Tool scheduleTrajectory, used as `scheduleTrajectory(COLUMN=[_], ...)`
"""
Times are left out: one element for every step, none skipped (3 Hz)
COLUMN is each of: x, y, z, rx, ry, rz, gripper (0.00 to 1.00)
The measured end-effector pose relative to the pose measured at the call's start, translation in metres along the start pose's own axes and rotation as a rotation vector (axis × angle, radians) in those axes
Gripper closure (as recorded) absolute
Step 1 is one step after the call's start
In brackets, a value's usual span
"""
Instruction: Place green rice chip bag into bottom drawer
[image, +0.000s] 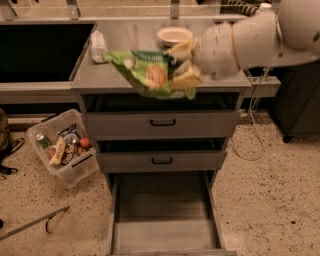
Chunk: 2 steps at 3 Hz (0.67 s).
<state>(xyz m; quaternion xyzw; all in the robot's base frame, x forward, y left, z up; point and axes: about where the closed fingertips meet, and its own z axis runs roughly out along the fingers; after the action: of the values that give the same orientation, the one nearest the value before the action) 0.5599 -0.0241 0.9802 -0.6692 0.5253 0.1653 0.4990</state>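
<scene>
The green rice chip bag is crinkled bright green foil and hangs in the air in front of the cabinet's top edge. My gripper is shut on the bag's right end, with the white arm reaching in from the upper right. The bottom drawer is pulled out at floor level, a long grey tray that looks empty. It lies well below the bag and gripper. The two upper drawers with black handles are partly open.
A white bowl and a white bottle stand on the cabinet top. A clear plastic bin with snack packets sits on the floor at left. A metal rod lies on the floor. A cable hangs at right.
</scene>
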Motion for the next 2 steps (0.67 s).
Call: scheduleTrajectory(x=[0.019,0.019], y=[0.0338,0.0339], z=[0.0145,0.0146], rx=[-0.065,-0.066], ry=[0.02,0.02], rz=[0.037,0.037], gripper=[1.0,1.0])
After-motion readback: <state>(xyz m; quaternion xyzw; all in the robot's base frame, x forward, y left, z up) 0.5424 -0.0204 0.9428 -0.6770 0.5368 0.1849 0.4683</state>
